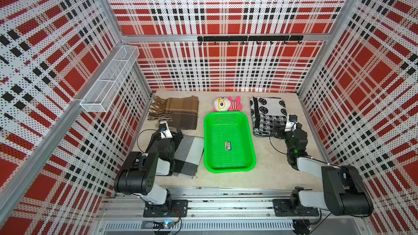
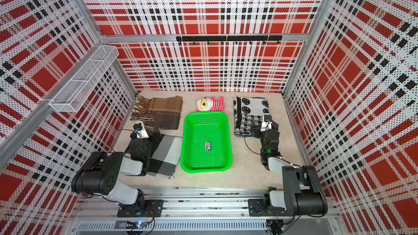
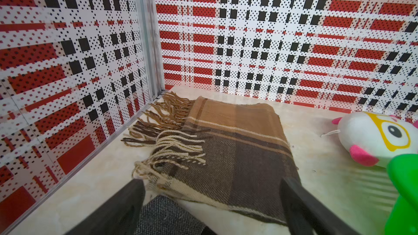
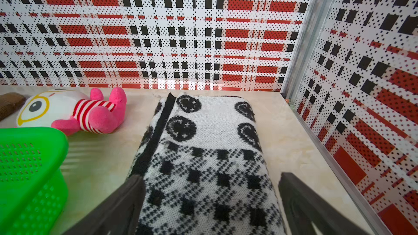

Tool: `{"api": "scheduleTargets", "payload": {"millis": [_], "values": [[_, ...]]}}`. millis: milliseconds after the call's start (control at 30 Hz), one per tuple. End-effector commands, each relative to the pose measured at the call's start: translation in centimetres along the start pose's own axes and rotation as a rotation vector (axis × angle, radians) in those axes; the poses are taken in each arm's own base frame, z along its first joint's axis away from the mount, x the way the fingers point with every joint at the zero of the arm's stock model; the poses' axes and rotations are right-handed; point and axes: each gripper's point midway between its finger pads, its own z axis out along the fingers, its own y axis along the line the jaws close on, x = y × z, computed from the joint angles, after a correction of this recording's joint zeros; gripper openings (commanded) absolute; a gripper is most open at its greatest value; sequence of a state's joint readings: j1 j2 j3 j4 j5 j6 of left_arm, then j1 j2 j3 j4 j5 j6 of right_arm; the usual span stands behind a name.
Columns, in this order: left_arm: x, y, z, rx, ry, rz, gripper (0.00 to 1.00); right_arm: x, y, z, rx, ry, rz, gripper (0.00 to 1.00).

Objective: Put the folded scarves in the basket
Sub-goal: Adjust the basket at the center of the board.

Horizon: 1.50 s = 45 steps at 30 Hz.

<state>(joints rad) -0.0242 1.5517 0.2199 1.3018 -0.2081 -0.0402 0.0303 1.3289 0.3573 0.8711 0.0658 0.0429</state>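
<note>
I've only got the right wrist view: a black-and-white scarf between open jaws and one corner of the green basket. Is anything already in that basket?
Observer: Only a small label sticker lies inside the basket; no scarf.
Operator: Any other scarves out there?
Observer: Two, across the basket from yours: a brown fringed scarf by the back wall, and a grey check scarf nearer the arm bases.
Operator: And the left arm?
Observer: The left gripper is open, held above the table short of the brown fringed scarf and gripping nothing.
</note>
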Motion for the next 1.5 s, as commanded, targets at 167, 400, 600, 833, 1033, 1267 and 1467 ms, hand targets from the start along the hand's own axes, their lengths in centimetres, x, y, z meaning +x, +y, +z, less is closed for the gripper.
{"api": "scheduleTargets", "payload": {"millis": [167, 400, 600, 833, 1033, 1267, 1467], "values": [[-0.8, 0.0, 0.4, 0.011, -0.029, 0.001, 0.99, -0.8, -0.5, -0.4, 0.018, -0.024, 0.037, 1.00], [-0.8, -0.1, 0.3, 0.006, -0.029, 0.004, 0.99, -2.1, -0.2, -0.3, 0.003, -0.033, 0.063, 1.00], [-2.7, -2.8, 0.9, 0.001, 0.004, 0.120, 0.99, -8.2, 1.1, -1.1, -0.070, -0.109, 0.050, 1.00], [-11.5, -9.1, 1.2, 0.116, -0.079, -0.382, 0.99, -14.7, 0.2, -1.5, -0.002, 0.029, 0.426, 1.00], [-6.0, -15.1, 7.0, 0.606, 0.460, -0.919, 0.99, -12.0, 3.1, -0.7, -0.125, 0.162, 0.530, 1.00], [-4.4, -14.5, 5.4, 0.308, 0.457, -0.640, 0.99, -11.8, 5.4, -2.4, -0.007, 0.235, 0.343, 1.00], [-11.4, -16.4, -2.0, 0.052, 0.209, -0.239, 0.99, -7.6, 10.8, -2.9, -0.045, 0.369, 0.301, 0.96]]}}
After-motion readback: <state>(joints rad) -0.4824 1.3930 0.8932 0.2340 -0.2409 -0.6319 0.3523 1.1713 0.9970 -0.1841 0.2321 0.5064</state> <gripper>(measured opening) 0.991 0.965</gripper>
